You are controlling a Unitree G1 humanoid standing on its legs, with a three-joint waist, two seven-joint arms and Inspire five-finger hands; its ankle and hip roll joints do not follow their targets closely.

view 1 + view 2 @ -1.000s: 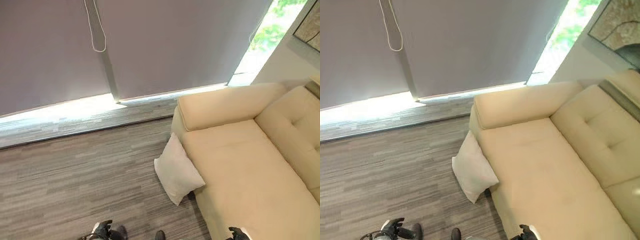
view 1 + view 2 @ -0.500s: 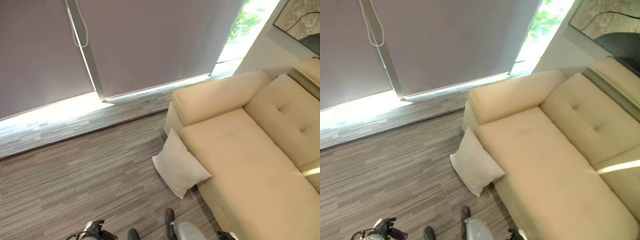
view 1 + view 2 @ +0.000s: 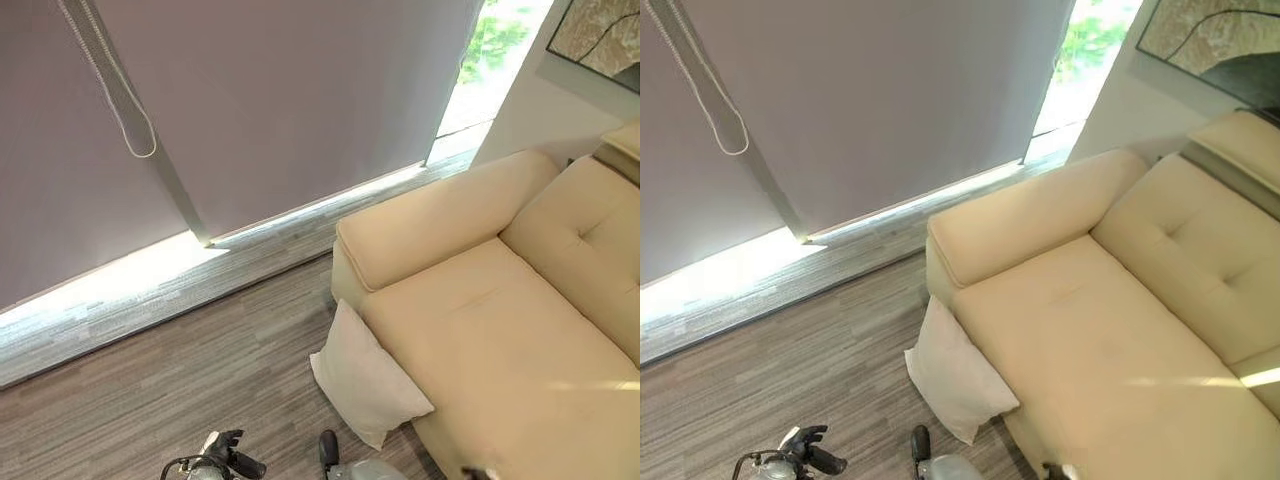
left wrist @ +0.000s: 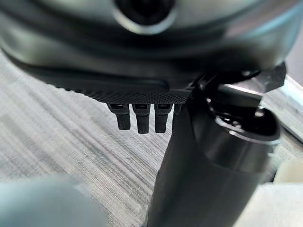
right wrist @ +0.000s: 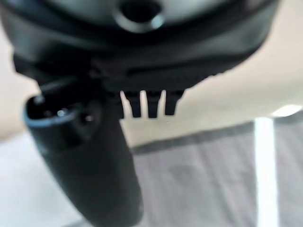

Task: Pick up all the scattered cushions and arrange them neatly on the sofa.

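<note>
One off-white cushion stands on its edge on the wood floor, leaning against the front of the cream sofa just below its armrest. The sofa's seat is bare. My left hand hangs low over the floor, left of the cushion and apart from it. In the left wrist view its fingers point straight out over the floorboards and hold nothing. A small part of my right hand shows by the sofa's front edge; its fingers are straight, with nothing in them.
A grey roller blind with a looped cord covers the window wall behind a bright floor strip. A framed picture hangs on the wall above the sofa's back. Open floor lies left of the cushion.
The whole picture has shifted, so the camera has moved. The cushion still leans on the sofa in the same way. Both hands stay low and hold nothing.
</note>
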